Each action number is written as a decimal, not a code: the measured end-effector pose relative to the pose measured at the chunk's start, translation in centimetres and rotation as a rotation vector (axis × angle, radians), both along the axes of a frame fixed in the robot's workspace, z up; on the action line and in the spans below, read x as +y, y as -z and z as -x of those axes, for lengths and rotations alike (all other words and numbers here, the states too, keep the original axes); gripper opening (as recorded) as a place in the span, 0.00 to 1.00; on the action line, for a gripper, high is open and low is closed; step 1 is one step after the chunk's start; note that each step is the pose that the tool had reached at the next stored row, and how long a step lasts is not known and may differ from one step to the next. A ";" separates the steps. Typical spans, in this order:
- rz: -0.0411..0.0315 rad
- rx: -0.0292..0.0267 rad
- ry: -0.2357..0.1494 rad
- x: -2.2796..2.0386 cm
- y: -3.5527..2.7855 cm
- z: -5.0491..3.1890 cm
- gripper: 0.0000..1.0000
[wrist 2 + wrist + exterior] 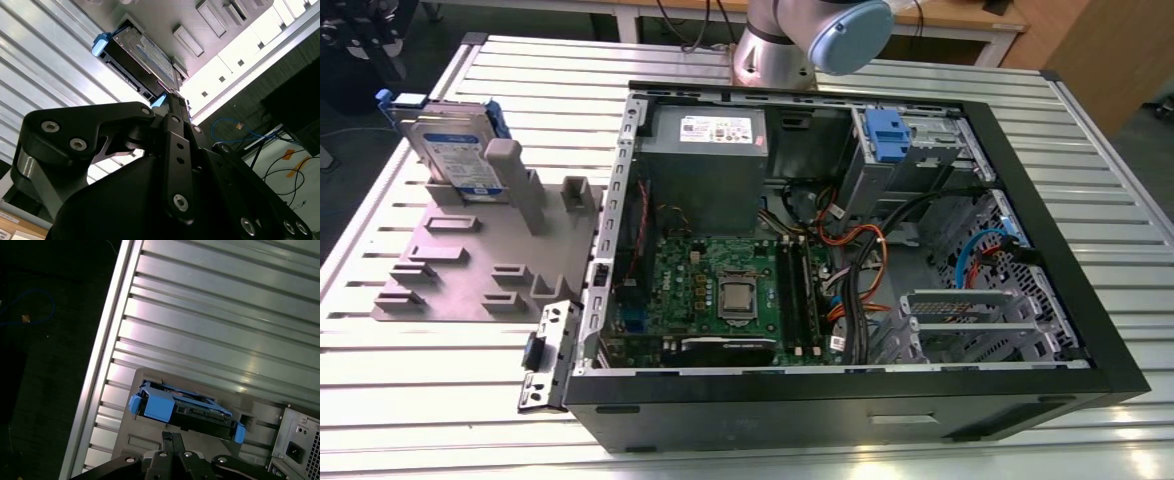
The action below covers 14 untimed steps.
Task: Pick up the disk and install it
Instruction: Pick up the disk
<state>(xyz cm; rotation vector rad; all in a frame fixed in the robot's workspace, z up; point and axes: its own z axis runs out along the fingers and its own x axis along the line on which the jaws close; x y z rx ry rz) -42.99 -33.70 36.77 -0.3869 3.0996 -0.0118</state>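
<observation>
The disk (451, 140) stands on edge in a slot of a grey holder (467, 260) at the exterior view's left. It is a silver drive with a white-and-blue label and a blue bracket round it. In both wrist views the disk (142, 57) (185, 410) lies just beyond the fingertips, apart from them. My gripper (172, 98) (171, 436) is shut, its black fingers pressed together with nothing between them.
An open black computer case (1107, 345) lies on the slatted metal table (440, 400), right of the holder. Inside it are a grey power supply (707, 150), a motherboard (720, 290), cables, and a drive bay with a blue latch (887, 135). The arm's base (781, 50) stands behind the case.
</observation>
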 end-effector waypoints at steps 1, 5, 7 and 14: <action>0.0001 0.0001 0.000 0.00 0.00 0.00 0.11; 0.0001 0.0000 0.000 0.00 0.00 0.00 0.11; 0.0001 0.0001 -0.001 0.00 0.00 0.00 0.11; 0.0001 0.0001 -0.031 0.00 0.00 0.00 0.11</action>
